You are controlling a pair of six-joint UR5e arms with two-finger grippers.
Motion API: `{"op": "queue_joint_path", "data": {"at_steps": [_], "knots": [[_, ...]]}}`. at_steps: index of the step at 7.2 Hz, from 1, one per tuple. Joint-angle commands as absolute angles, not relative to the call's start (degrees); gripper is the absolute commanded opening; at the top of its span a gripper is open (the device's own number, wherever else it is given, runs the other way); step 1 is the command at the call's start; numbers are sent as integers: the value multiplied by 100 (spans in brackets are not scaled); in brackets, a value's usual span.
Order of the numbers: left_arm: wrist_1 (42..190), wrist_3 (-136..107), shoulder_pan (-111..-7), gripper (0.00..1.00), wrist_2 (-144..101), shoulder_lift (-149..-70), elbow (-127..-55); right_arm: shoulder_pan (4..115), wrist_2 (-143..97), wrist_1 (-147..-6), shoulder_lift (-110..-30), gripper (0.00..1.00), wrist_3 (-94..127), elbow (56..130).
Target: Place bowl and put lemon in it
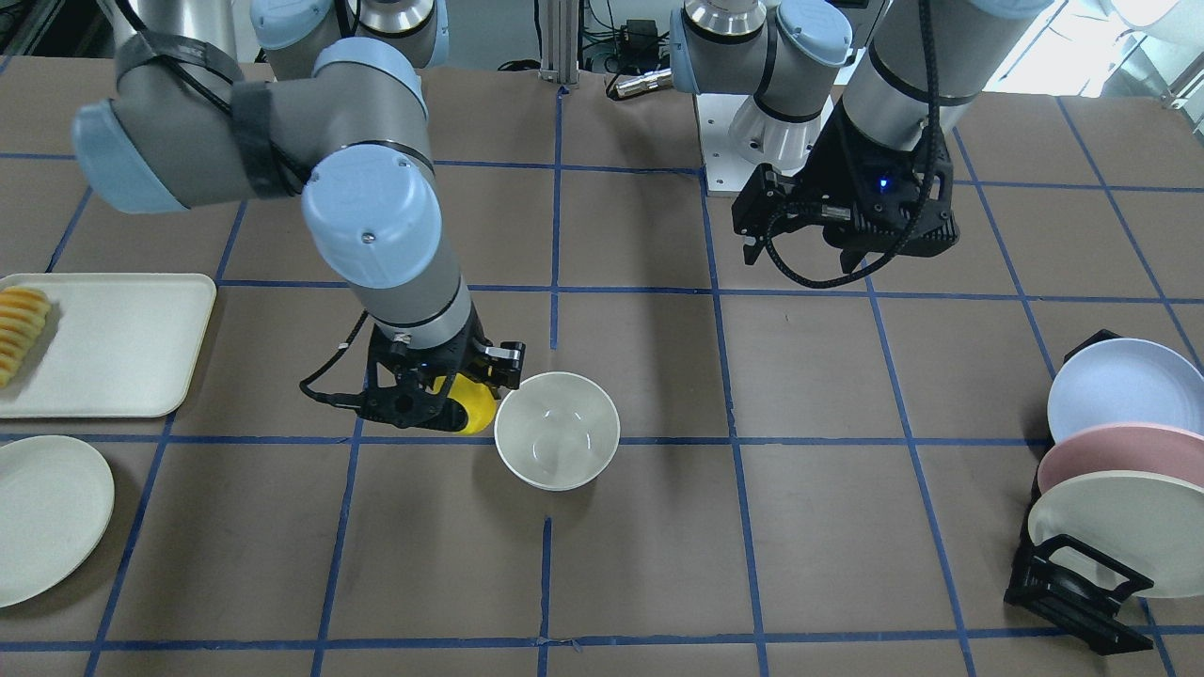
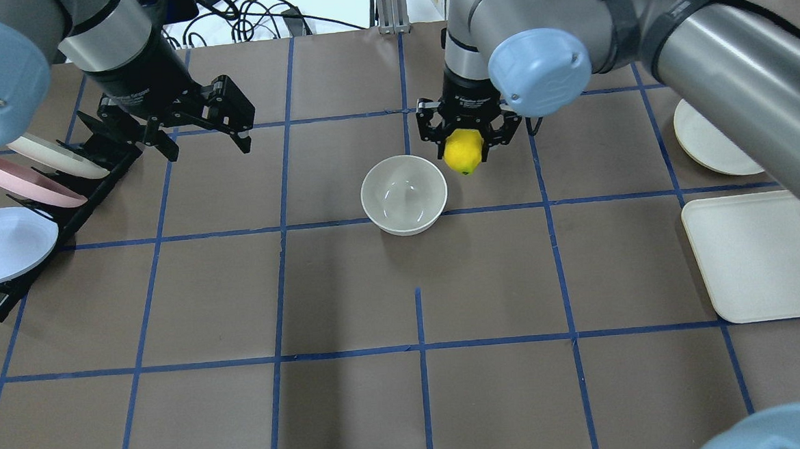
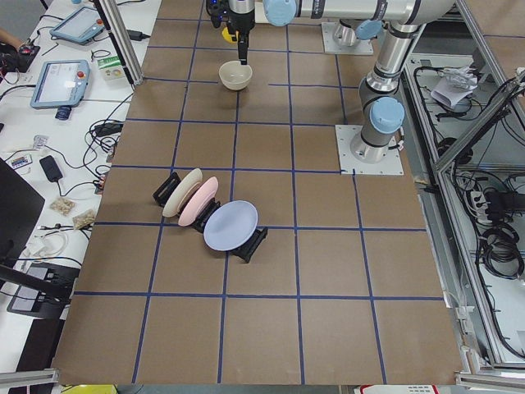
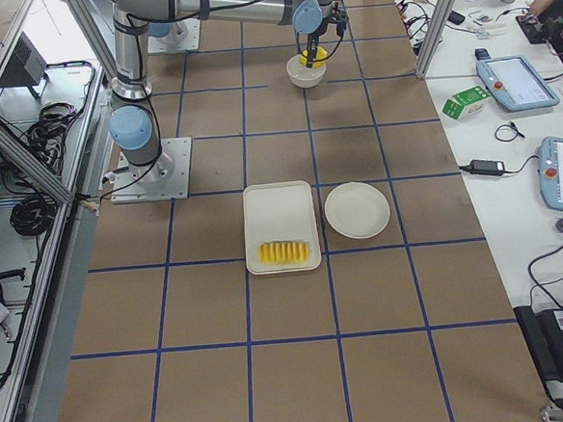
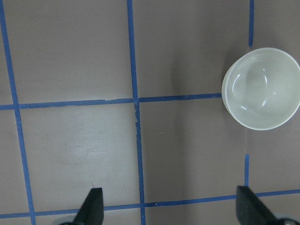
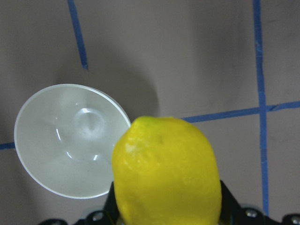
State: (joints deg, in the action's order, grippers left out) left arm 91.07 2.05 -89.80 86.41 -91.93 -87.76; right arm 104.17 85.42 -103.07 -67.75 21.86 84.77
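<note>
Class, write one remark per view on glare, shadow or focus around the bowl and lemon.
Overhead exterior: white glints inside the glossy bowl. Right wrist-mounted: the lemon fills the foreground, looking slightly soft, with a dark shadow beside the bowl. Exterior front-facing: only a faint, diffuse shadow beside the bowl.

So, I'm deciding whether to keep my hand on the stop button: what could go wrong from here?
The lemon in the right gripper hangs beside the bowl, not over it; released here, it would likely land on the table and roll. If it hangs below the rim, a sideways move could shove the bowl.
</note>
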Motion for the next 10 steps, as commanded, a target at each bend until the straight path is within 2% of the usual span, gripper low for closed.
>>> {"op": "queue_joint_path", "data": {"at_steps": [1, 5, 6, 7, 8, 9, 10], "knots": [[9141, 211, -8965, 100, 8832, -9132, -8798, 10792, 8534, -10729, -6373, 0, 2407, 8473], [9132, 743, -8895, 100, 8816, -9167, -8771, 11083, 8482, -11346, -5889, 0, 2558, 8481], [9132, 747, -8903, 100, 8807, -9158, -8789, 11083, 8481, -11321, -5802, 3, 2549, 8508], [9141, 730, -8912, 100, 8807, -9176, -8798, 11083, 8490, -11355, -5801, 12, 2549, 8647], [9141, 677, -8947, 100, 8789, -9176, -8789, 11083, 8482, -11373, -5792, 17, 2549, 8770], [9141, 598, -8956, 100, 8815, -9158, -8780, 11083, 8481, -11495, -5792, 34, 2549, 8798], [9149, 572, -8965, 100, 8807, -9123, -8737, 11083, 8481, -11531, -5766, 61, 2549, 8833]]}}
